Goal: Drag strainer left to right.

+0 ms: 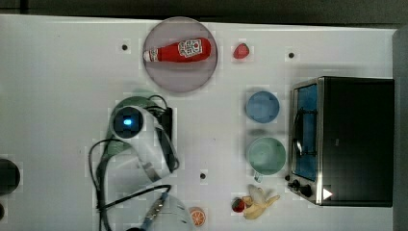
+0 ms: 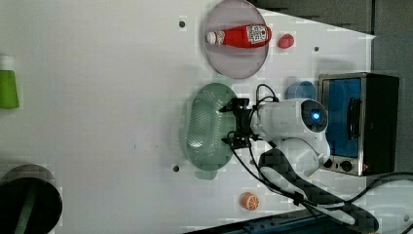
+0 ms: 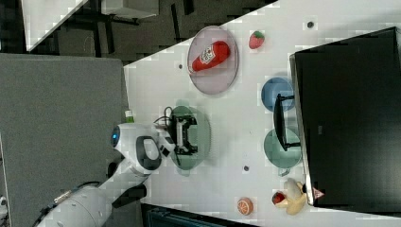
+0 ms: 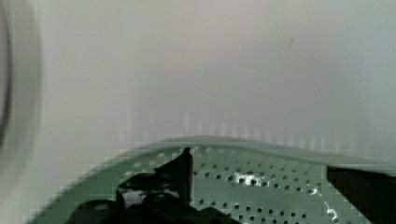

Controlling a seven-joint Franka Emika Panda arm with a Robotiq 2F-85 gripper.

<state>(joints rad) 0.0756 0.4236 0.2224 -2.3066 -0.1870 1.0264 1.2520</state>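
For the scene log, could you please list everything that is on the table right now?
strainer: one, pale mint green, mid-table under the tool
plate: one, grey, round, far edge in the top view
ketchup bottle: one, red, lying on the plate
strawberry: one, red, beside the plate
blue bowl: one, before the oven
green bowl: one, next to the blue bowl
toaster oven: one, black and silver
banana: one, yellow
orange slice: one
tool: one, black, open above the strainer

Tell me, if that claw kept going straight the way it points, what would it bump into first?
Most likely the strainer: the open claw points down over its perforated inside, near one long rim. How far above it hangs is unclear.
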